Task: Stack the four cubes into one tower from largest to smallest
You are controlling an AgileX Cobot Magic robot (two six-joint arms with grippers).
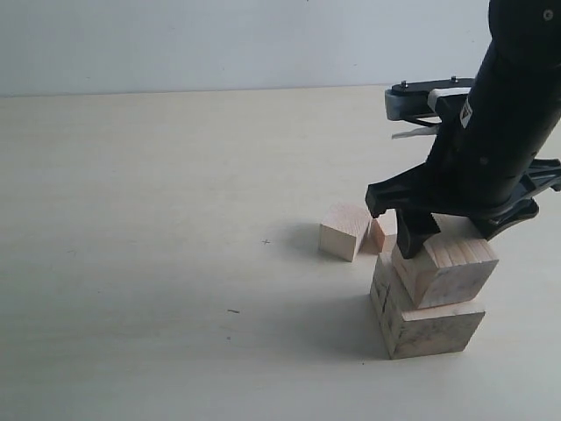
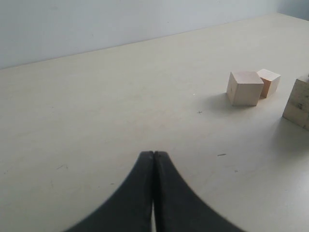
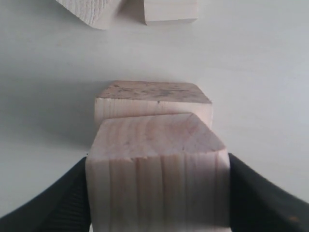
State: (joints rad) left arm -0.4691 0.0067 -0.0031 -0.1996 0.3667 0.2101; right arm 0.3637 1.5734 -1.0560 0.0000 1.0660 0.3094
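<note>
The right hand [image 1: 451, 237] is clamped on the second-largest cube [image 1: 447, 272] at the lower right of the exterior view, one black finger on each opposite side face. The cube sits on the largest cube [image 1: 429, 324], the base of the tower. The side grip leaves the block's underside free to seat flat. The upper block looks turned slightly against the base and overhangs toward the right edge of the frame. Whether its full weight is down cannot be told.

Just left of the stack, at mid-frame, the third cube [image 1: 344, 231] and the smallest cube [image 1: 379, 235] wait side by side on the tabletop [image 1: 175, 263], apparently touching, with half the tower yet to build.

The right wrist view alone shows the grip up close, with striped grain filling the space between both fingers and the base's dark-flecked top just beyond. The left wrist view alone shows the left hand [image 2: 153, 193], absent from the exterior frame. Its jaws are pressed together on nothing, and it hangs over bare tabletop well apart from the cubes at that frame's right.
</note>
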